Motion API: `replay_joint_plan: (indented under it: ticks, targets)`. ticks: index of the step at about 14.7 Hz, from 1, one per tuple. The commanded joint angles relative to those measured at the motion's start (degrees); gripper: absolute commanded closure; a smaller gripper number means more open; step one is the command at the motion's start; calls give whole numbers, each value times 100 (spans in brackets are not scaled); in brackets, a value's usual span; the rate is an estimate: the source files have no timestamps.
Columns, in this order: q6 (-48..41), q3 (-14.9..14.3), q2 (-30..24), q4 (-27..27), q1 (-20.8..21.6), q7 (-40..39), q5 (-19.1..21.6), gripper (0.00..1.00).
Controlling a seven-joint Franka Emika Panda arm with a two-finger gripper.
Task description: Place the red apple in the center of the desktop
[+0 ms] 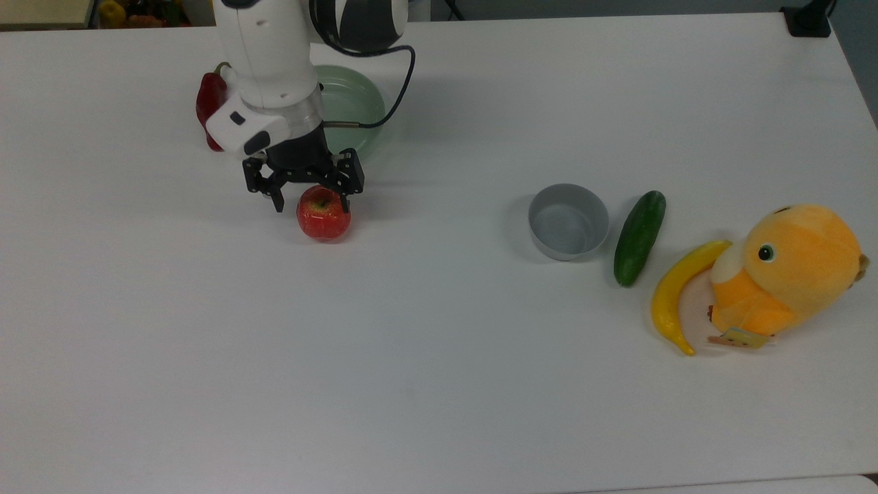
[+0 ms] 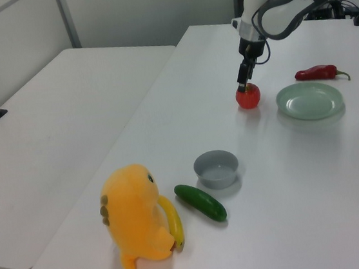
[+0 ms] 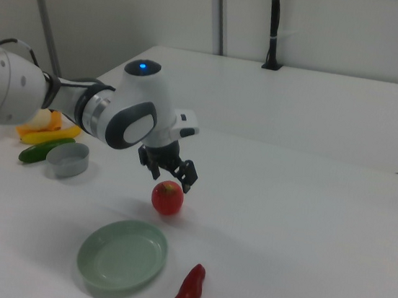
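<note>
One red apple (image 1: 323,213) sits on the white tabletop (image 1: 411,357), round and glossy, its red skin flecked with pale yellowish speckles and a short brown stem set in a dimple on top. Taking the apple as the landmark and going across the top view from its left: the dark-red chili pepper (image 1: 208,103) lies up and to the left of the apple, partly behind the arm; the pale-green plate (image 1: 357,103) lies just above the apple and a little right. The tool (image 1: 310,203) hangs directly over the apple with its black fingers (image 1: 277,199) spread apart to either side of the fruit's top, released rather than gripping. Well to the right of the apple stands the grey bowl (image 1: 568,221), then the cucumber (image 1: 639,237) just beside it, then the banana (image 1: 679,291) and the orange plush toy (image 1: 789,267) touching each other, farthest from the apple.
</note>
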Motion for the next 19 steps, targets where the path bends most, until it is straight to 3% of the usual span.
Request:
replay_joint_plan:
  ticks: [1, 5, 13, 16, 19]
  targets:
    - [-236, -37, -581, -12, 95, 583, 111, 0]
    - [-1069, -46, -968, 462, 34, 1209, 67, 0]
    - [-4137, -107, -1672, 1755, 52, 2079, 67, 0]
    - [-5016, -11, -1803, 1923, 122, 2211, 23, 0]
    - [-4810, 51, -1804, 1888, 437, 1704, -29, 0]
